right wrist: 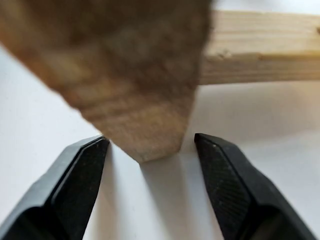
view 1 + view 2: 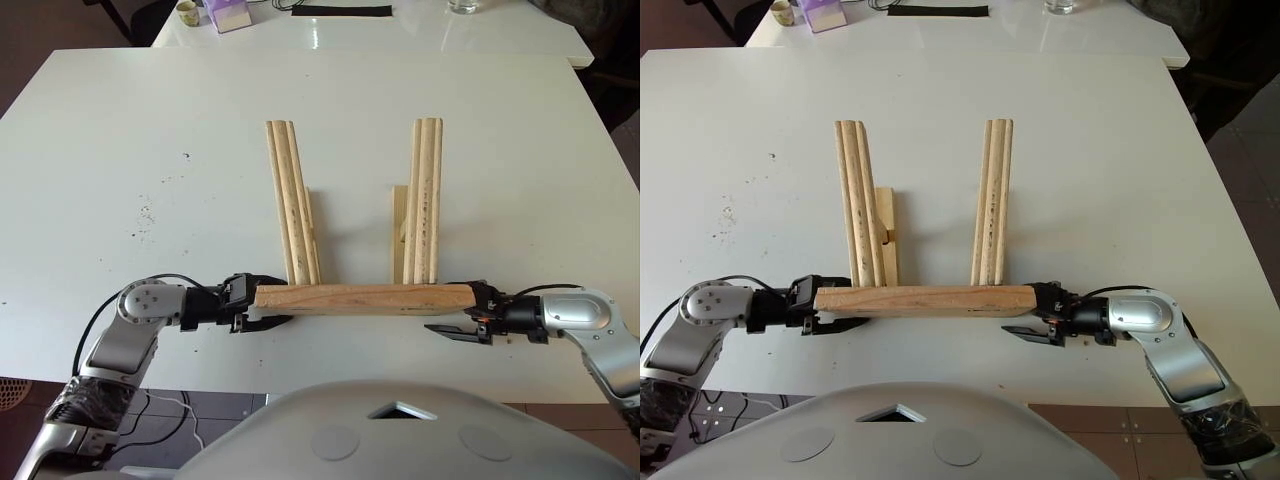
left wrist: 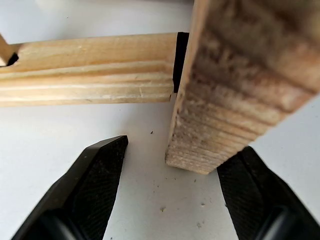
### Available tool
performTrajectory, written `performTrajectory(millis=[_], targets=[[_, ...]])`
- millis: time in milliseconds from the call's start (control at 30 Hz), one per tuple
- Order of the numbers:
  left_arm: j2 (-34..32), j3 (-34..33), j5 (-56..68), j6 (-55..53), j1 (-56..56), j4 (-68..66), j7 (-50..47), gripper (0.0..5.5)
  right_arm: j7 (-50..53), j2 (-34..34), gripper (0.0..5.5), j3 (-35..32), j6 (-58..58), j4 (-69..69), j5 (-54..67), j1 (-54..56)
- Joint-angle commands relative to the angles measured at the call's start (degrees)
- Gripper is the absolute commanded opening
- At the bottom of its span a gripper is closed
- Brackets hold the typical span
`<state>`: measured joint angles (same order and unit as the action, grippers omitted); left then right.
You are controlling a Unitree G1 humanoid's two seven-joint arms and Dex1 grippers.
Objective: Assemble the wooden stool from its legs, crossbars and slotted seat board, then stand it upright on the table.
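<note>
My left gripper (image 2: 258,302) and right gripper (image 2: 468,308) sit at the 2 ends of the long pale slotted wooden seat board (image 2: 362,297). Each one's black fingers (image 3: 95,175) are spread on either side of a board end, not clamped. The board stands on edge at the near side of the white table (image 2: 120,150). The 2 ribbed wooden legs (image 2: 292,200) run away from it, lying flat.

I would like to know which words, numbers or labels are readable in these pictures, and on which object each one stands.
No text can be read anywhere.
Seat board: bare wood, no print or label.
Purple box on the far table: any print is too small to read.
Cup beside it: its markings are too small to read.
</note>
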<state>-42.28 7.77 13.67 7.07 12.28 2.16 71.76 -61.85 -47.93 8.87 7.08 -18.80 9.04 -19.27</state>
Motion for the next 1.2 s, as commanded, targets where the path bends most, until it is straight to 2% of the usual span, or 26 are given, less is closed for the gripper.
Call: performTrajectory(millis=[33, 200, 300, 533, 700, 833, 933, 1000, 1100, 1133, 1200], targets=[[0.0, 2.0, 0.5, -0.8, -1.2, -1.7, 2.0, 2.56, -0.1, 0.7, 2.82, 0.4, 0.8, 0.2, 1.6, -0.2], [-0.2, 2.5, 2.4, -2.2, -1.9, -1.4, 3.2, 1.71, 0.2, 2.1, 1.96, -1.3, 3.4, -2.5, 6.7, -0.1], [-0.4, 2.0, 3.8, -4.0, -2.7, -0.6, 3.5, 1.49, 0.4, 2.2, 1.58, -3.1, 6.8, -5.4, 11.1, -0.5], [-2.2, 0.5, 6.8, -8.7, -3.1, 5.1, 4.2, 1.49, 1.3, 1.8, 1.57, -8.5, 14.5, -11.2, 17.5, -2.1], [-5.9, -5.0, 13.5, -17.3, -2.3, 15.1, 3.4, 1.49, 0.2, -1.4, 1.57, -15.9, 20.4, -18.1, 23.2, -6.3], [-11.2, -13.8, 24.5, -28.1, -0.3, 25.9, 3.0, 1.49, 2.1, -5.2, 1.57, -27.7, 31.0, -26.2, 38.8, -6.9], [-16.3, -22.0, 34.5, -37.5, 0.7, 31.3, 2.5, 1.49, 5.0, -12.0, 1.57, -37.4, 40.0, -28.1, 59.7, -6.3], [-20.1, -26.5, 42.6, -44.9, -0.8, 32.6, 1.0, 1.49, 7.0, -16.1, 1.57, -41.6, 42.4, -27.3, 70.9, -5.4], [-26.5, -31.8, 56.4, -54.8, -4.5, 32.0, -1.5, 1.49, 10.8, -25.8, 1.57, -45.7, 44.5, -21.8, 97.6, -6.5], [-28.6, -32.7, 60.3, -57.3, -5.5, 31.5, -2.3, 1.49, 10.1, -27.9, 1.57, -46.3, 45.3, -20.1, 101.9, -7.0], [-34.0, -34.2, 69.8, -62.3, -7.6, 28.8, -4.2, 1.49, 1.0, -32.8, 1.57, -47.9, 51.6, -15.1, 103.9, -8.7]])
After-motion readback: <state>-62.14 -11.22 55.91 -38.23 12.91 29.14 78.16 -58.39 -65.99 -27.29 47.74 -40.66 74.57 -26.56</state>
